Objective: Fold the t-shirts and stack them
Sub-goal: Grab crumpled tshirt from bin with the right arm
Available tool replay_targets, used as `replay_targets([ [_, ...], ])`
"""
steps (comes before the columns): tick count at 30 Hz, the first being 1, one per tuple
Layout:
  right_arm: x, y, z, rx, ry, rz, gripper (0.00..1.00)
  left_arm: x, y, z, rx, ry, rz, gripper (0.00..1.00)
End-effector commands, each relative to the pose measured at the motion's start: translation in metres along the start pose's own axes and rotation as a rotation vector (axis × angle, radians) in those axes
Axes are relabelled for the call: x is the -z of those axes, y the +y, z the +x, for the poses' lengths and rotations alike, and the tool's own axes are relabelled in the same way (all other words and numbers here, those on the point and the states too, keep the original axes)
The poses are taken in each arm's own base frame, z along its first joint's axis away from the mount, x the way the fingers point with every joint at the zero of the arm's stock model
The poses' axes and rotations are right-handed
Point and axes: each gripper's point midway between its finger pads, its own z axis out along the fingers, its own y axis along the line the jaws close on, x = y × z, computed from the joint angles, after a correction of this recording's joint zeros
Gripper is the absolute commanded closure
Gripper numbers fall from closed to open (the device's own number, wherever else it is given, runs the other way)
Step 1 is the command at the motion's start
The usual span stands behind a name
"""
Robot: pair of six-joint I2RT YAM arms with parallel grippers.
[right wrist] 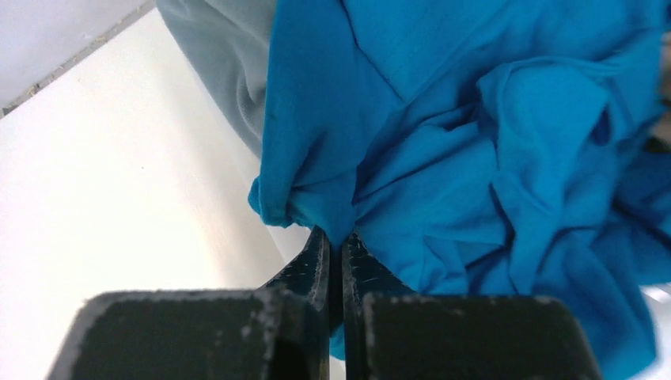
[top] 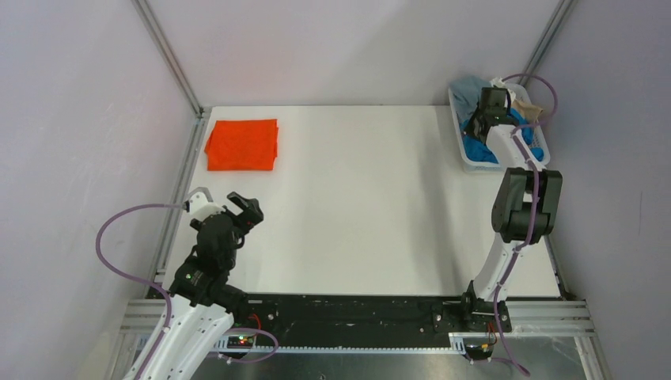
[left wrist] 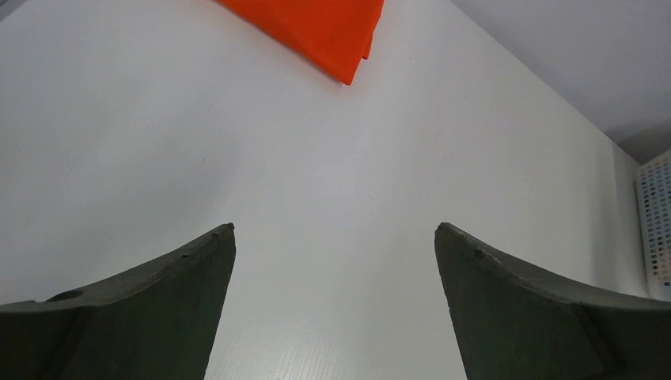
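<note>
T-shirts of soft cloth are being handled on a wide white table (top: 356, 206). A white slotted plastic basket (top: 475, 166) is standing at its far right corner, and crumpled shirts are lying inside: a bright royal blue t-shirt (right wrist: 475, 158), a dusty grey-blue t-shirt (top: 468, 85) behind it and a tan t-shirt (top: 528, 107) at the far side. A vivid orange-red t-shirt (top: 242, 145), already folded flat, is lying at the far left corner, well apart from the basket. The right gripper (right wrist: 342, 237) is being held over the basket, its jaws pinched together on a fold at the edge of the blue t-shirt. The left gripper (left wrist: 335, 229) is hovering near the left edge of the table, its jaws spread wide and holding nothing. The picking step is judged to be in hand; next, the blue shirt is to be lifted clear of the other cloth and spread flat on the middle of the table.
</note>
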Motion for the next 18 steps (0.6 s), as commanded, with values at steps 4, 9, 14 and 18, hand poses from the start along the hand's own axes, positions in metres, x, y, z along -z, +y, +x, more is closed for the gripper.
replay_targets([
  [4, 0.142, -0.008, -0.127, 0.024, -0.371, 0.037, 1.00, 0.000, -0.002, -0.004, 0.001, -0.018, 0.011, 0.00],
  [9, 0.230, -0.016, -0.179, 0.032, -0.600, 0.033, 1.00, 0.001, -0.005, -0.005, 0.004, -0.015, 0.025, 0.00],
  [14, 0.281, -0.014, -0.210, 0.056, -0.735, 0.005, 1.00, 0.002, -0.005, -0.006, 0.012, -0.021, 0.027, 0.00],
  [18, 0.285, -0.008, -0.219, 0.081, -0.736, -0.007, 1.00, 0.002, -0.004, -0.008, 0.012, -0.031, 0.021, 0.00],
])
